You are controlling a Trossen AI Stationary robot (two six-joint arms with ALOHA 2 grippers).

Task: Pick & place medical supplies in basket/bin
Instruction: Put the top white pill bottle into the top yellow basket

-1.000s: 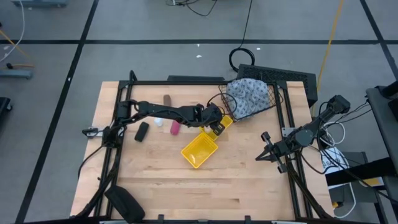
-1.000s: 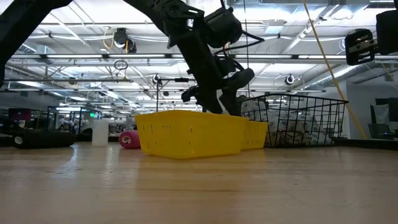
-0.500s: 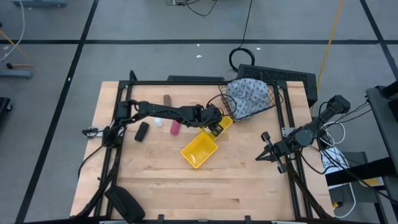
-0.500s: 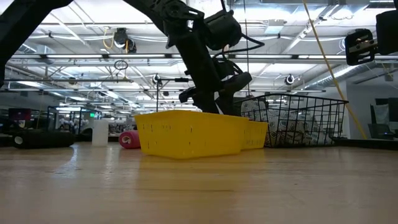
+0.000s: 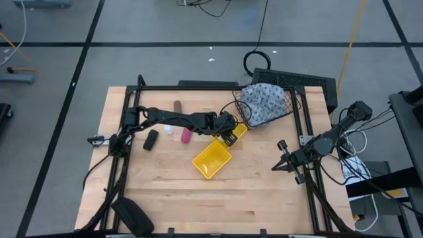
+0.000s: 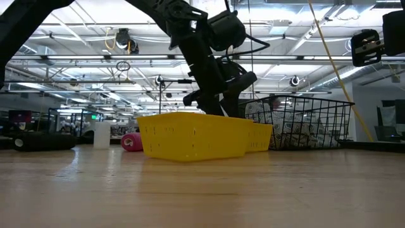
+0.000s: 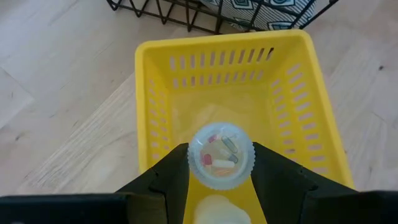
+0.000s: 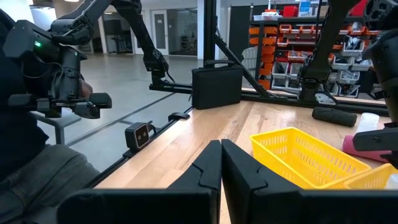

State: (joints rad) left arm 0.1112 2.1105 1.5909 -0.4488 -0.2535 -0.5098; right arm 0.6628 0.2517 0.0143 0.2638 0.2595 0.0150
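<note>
Yellow plastic bin (image 7: 292,81) sits under the left gripper (image 7: 221,177), whose fingers clamp a small clear-capped bottle (image 7: 221,155). Right gripper (image 8: 221,163) waits over the table's right side, fingers closed and empty.

— Arms, finish? Both dark, matte black, jointed links; left arm (image 5: 178,120) long and slender, right arm (image 5: 330,137) with a bulky rounded joint housing
— Cabling? Thin black leads run along the links
— Fingers? Left fingers (image 7: 158,183) black, angular, flat-faced; right fingers (image 8: 208,168) black, wedge-shaped
</note>
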